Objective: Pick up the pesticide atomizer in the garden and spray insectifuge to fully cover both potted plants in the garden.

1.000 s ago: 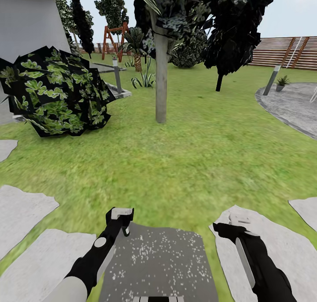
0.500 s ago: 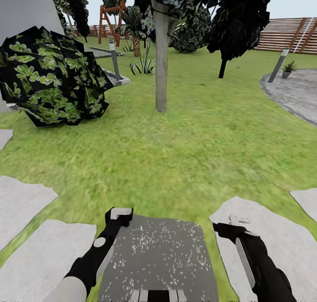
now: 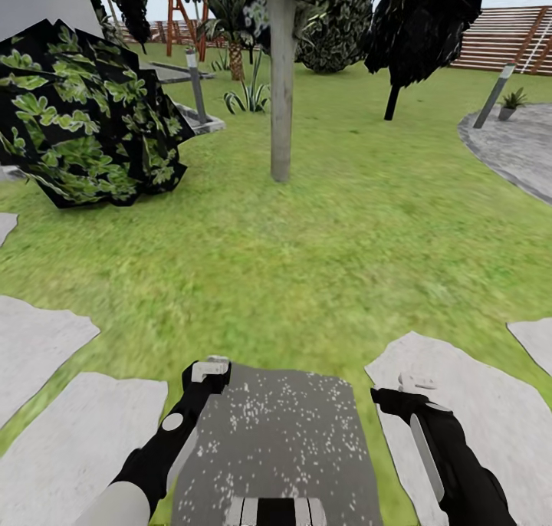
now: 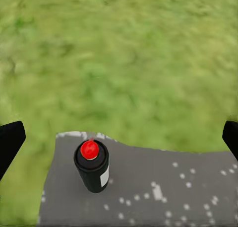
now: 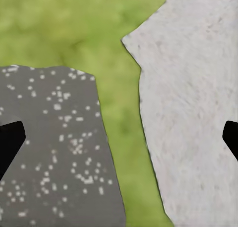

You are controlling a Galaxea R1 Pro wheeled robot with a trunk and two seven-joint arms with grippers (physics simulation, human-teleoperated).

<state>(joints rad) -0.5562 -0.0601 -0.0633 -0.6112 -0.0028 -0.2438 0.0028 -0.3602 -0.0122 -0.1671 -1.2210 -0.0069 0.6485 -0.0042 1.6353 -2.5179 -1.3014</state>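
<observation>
I see one potted plant (image 3: 512, 99) far off, a small tuft of pointed green leaves in a little grey pot, upright at the edge of the grey paved patio (image 3: 514, 146), just beside a leaning grey post (image 3: 494, 96). The green lawn (image 3: 322, 227) of the garden runs from me up to the patio, with the brown slat fence (image 3: 502, 48) behind it. The leaves are too small for me to make out further.

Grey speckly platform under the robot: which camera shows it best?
The head view: nearly all of the grey speckled platform shows there. The left wrist view shows one end, with a red-topped black can standing on it. The right wrist view shows an edge beside a pale stepping stone.
</observation>
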